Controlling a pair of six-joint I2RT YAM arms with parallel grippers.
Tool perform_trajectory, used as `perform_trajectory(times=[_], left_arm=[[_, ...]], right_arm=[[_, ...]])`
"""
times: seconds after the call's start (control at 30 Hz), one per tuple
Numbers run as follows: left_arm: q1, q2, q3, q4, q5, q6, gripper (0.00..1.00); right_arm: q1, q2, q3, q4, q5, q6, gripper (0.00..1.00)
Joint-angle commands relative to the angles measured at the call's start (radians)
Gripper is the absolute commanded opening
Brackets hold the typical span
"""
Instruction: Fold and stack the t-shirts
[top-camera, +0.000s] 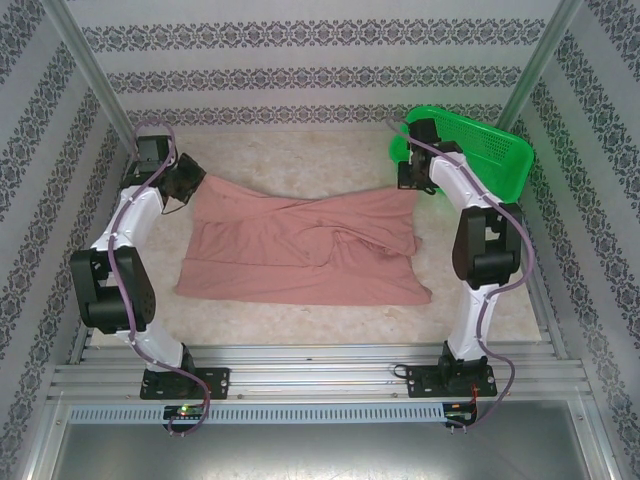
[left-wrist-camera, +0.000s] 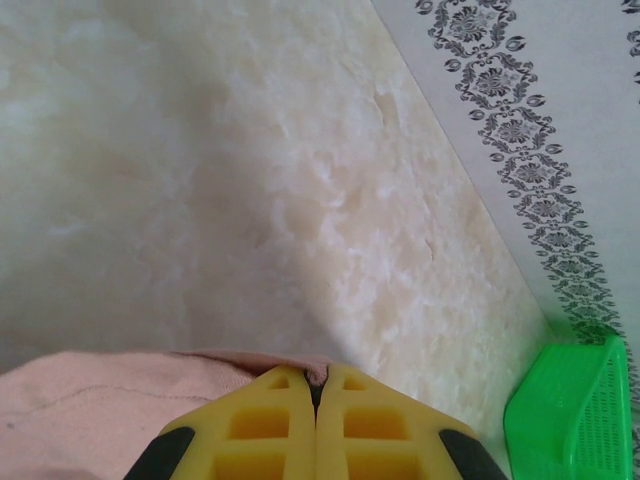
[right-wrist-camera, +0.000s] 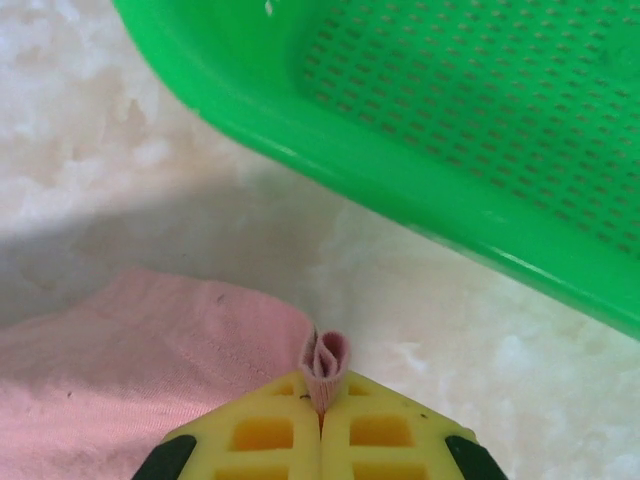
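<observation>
T-shirt (top-camera: 300, 250): my left claw (left-wrist-camera: 318, 380) and right claw (right-wrist-camera: 322, 392) each pinch a corner; the two-o'clock pinch is thin and could slip.

The left arm (top-camera: 135, 215) and right arm (top-camera: 450, 185) are showing curved white shells between bulky black joint housings, each standing on a black base plate (top-camera: 185, 382). Purple-grey cables (top-camera: 521, 262) are looping alongside. The left gripper (left-wrist-camera: 317, 380) and right gripper (right-wrist-camera: 322, 390) are displaying yellow fingers (right-wrist-camera: 265, 432) with moulded rectangular pockets and black corners.

Pincer (left-wrist-camera: 317, 392) clamped on t-shirt (left-wrist-camera: 110, 410) edge
</observation>
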Motion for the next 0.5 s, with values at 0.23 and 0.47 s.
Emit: perform_trajectory(times=[0.23,0.47], left_arm=[[0.040,0.003,0.046,0.078,0.105,0.105,0.02],[0.047,0.008,0.041,0.142,0.180,0.097,0.02]], right_arm=[[-0.010,-0.095,-0.042,0.087,-0.047,-0.019,0.00],[-0.008,-0.133,-0.078,0.125,-0.095,-0.027,0.00]])
